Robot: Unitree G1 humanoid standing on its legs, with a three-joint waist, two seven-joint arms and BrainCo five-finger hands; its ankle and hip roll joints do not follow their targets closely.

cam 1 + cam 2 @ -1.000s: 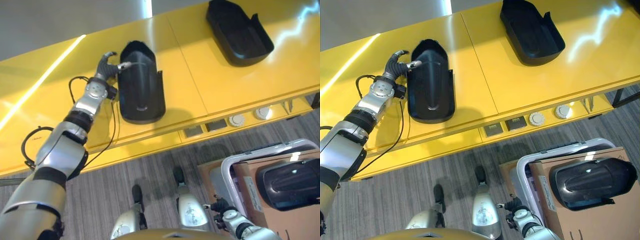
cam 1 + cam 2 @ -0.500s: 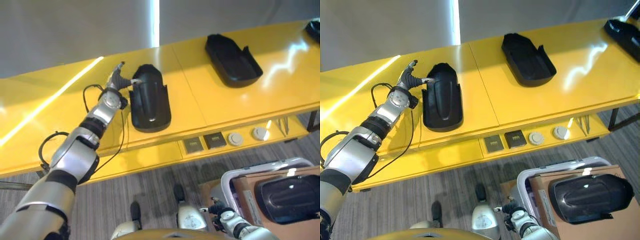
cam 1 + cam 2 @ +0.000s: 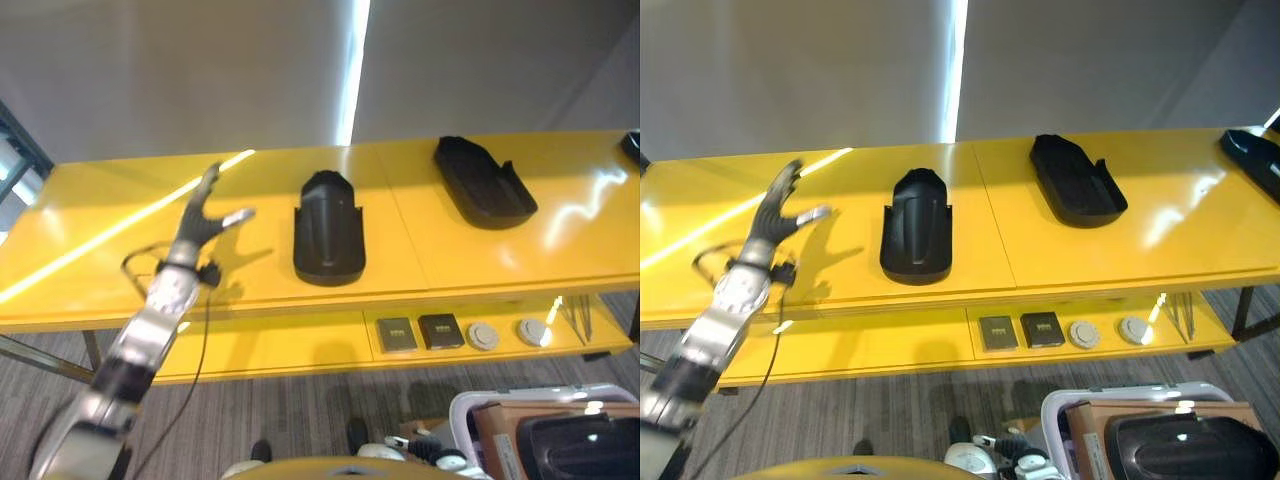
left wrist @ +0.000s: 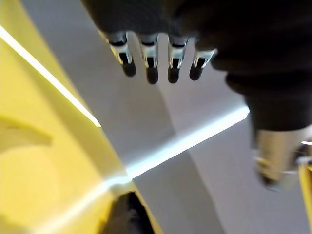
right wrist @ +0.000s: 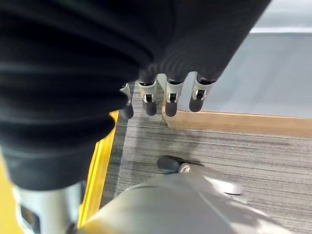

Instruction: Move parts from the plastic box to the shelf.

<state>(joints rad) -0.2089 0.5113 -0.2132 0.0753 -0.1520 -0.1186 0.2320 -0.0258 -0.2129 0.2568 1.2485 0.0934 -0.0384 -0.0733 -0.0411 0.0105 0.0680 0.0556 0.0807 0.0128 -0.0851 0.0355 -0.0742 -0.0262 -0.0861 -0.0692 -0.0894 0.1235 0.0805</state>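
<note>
shelf (image 3: 1060,250): glossy yellow, smooth | parts (image 3: 917,228): matt black plastic, probably | floor (image 5: 219,151): grey streaked carpet | box (image 3: 1160,415): brown cardboard

three black moulded parts (image 3: 917,238) (image 3: 1077,193) (image 3: 1252,158) lying apart on the yellow shelf (image 3: 1120,255), another (image 3: 1188,448) in the plastic box (image 3: 1064,405)
</note>
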